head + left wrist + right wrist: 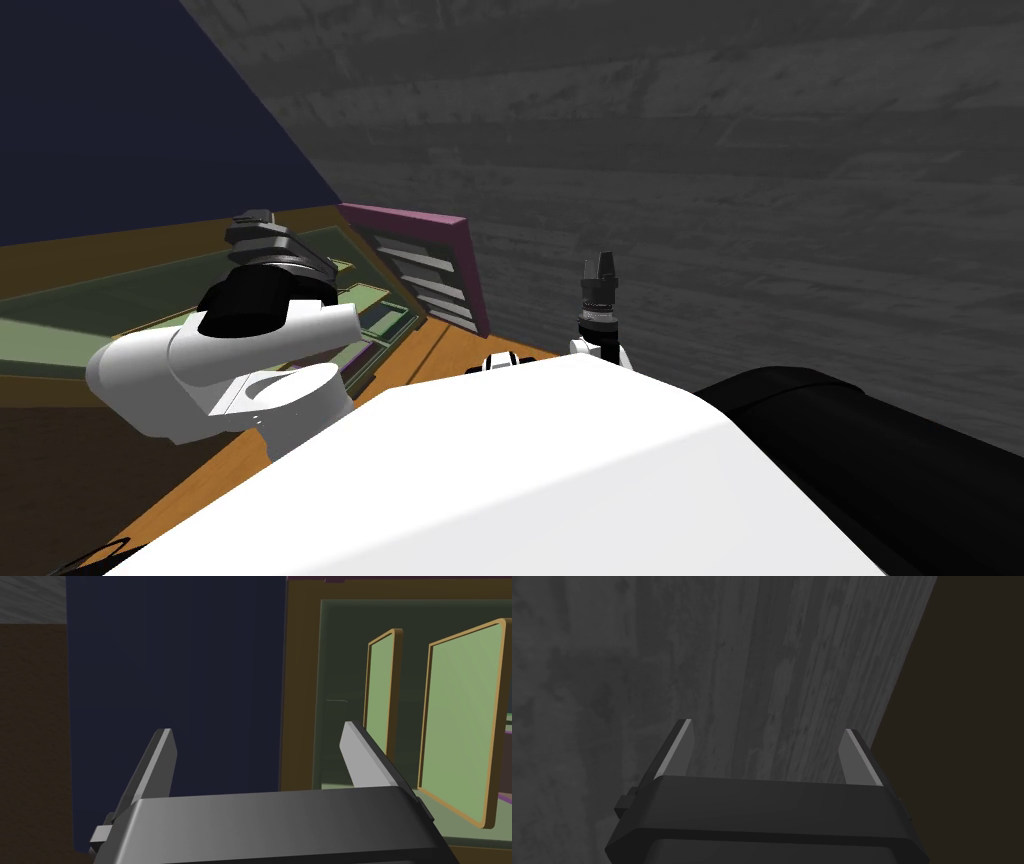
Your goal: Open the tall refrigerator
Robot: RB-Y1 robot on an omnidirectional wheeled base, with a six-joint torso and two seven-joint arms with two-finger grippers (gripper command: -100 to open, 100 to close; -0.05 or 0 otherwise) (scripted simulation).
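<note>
A tall dark navy flat surface (130, 110) rises at the left, and I see no handle on it. I cannot tell whether it is the refrigerator. My left gripper (257, 736) points at this navy surface (175, 676), a little way off from it, open with nothing between its fingers. In the head view the left gripper (252, 222) is raised at the end of the bent white forearm. My right gripper (600, 265) stands upright just beyond my chest, close to a grey wall. Its fingers (674, 748) are open and hold nothing.
Beside the navy surface is a brown frame (300, 686) with greenish glass and two green brown-edged panels (462, 721) swung open. A purple-framed unit with light slats (430, 265) stands by an orange-brown floor (420, 355). A grey wood-grained wall (750, 180) runs close along the right.
</note>
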